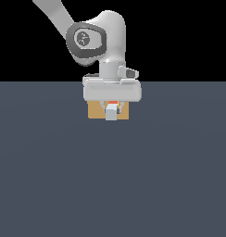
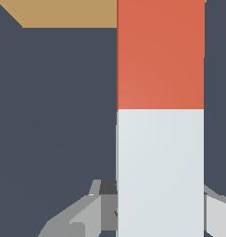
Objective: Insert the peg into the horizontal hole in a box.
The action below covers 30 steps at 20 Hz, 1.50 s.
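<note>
Gripper (image 1: 112, 112) clamped on the pale grey-white end of the peg (image 2: 160, 115). Peg's long axis horizontal, orange-red end pointing away toward the tan box (image 1: 94, 110) directly behind the gripper. Hole hidden by gripper and peg.

Upper middle of the frame, the gripper (image 1: 112, 109) hangs right in front of the box (image 1: 94, 110), pinching the peg (image 1: 112, 109).

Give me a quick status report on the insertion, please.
Gripper shut on peg at its pale end. Orange end toward box. Hole hidden. No obstruction seen.
</note>
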Tool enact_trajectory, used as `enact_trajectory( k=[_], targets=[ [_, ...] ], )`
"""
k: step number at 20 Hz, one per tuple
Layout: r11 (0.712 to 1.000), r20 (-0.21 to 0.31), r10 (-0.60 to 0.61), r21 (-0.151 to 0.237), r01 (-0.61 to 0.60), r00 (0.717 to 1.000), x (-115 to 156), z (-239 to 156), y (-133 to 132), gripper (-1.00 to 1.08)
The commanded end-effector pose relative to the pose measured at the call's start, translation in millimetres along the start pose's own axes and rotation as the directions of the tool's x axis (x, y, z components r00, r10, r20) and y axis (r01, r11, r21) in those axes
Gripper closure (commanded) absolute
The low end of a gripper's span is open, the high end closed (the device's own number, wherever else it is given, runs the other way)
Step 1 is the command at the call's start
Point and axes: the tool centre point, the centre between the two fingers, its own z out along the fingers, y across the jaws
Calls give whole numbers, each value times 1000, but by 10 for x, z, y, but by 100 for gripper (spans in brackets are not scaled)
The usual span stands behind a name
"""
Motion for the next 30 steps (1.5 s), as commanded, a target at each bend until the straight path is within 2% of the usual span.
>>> enact_trajectory(
  k=[1, 16, 20, 30],
  targets=[
    [1000, 0, 1, -2, -1, 1000, -4, -15, 6, 108],
    [1000, 0, 0, -1, 0, 1000, 53, -12, 5, 108],
    [1000, 0, 0, -2, 0, 1000, 258, -16, -1, 108],
    [1000, -1, 0, -4, 0, 1000, 1031, -27, 0, 108]
  ],
)
